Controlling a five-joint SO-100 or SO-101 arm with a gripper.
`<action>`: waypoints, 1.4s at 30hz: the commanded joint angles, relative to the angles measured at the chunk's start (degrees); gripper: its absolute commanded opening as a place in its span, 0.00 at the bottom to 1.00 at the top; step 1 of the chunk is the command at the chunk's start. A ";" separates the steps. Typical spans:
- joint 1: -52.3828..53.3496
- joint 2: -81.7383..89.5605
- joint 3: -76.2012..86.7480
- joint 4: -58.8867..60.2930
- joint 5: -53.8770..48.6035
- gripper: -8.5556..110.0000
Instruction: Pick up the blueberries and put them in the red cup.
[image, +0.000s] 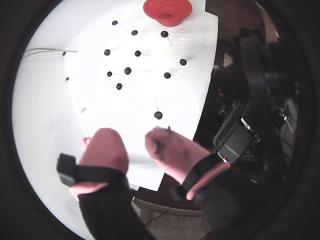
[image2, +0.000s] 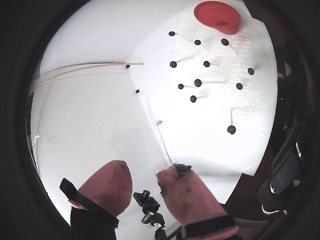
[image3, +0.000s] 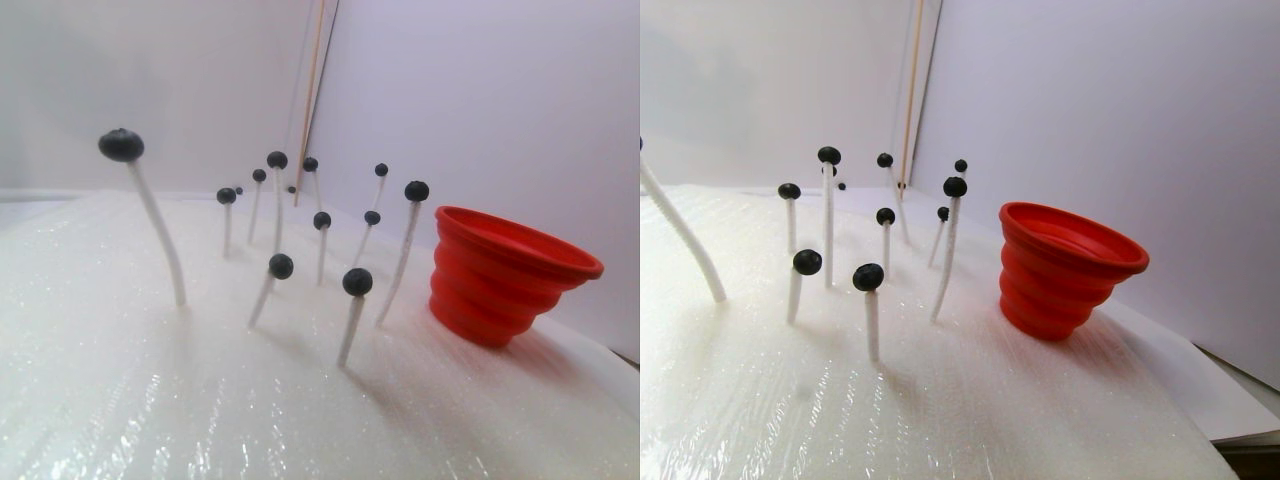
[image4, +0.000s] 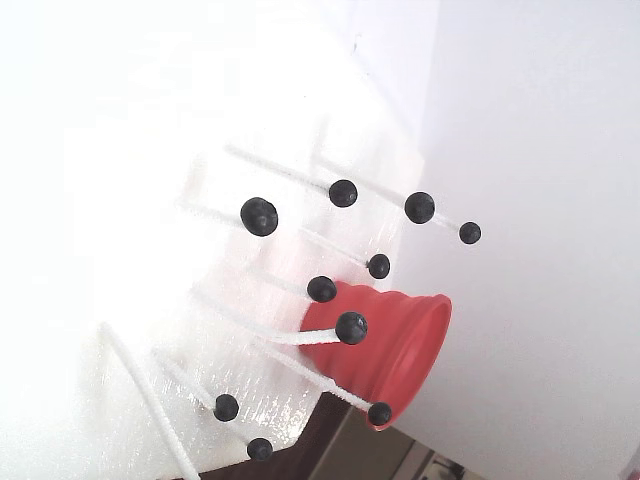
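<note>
Ahead of the gripper (image: 134, 142), a white foam sheet (image: 190, 95) is backed by pale walls (image3: 480, 100). Blueberries (image: 128, 71) are held up on thin white rods (image3: 160, 235), the red cup (image: 167, 11) farthest ahead. Pink fingertips (image: 105, 147) are parted, nothing gripped.

The end effector (image: 136, 141) is formed of two rounded pink fingertips (image: 105, 150), each strapped by a black band onto a black body. Dark smudges are seen on the right-hand fingertip in both wrist views.
</note>
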 joint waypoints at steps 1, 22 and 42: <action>0.26 -0.62 -3.69 0.09 -0.35 0.18; -1.41 -0.44 -4.57 -0.09 -1.14 0.19; -4.48 -0.44 -7.38 0.26 -3.08 0.20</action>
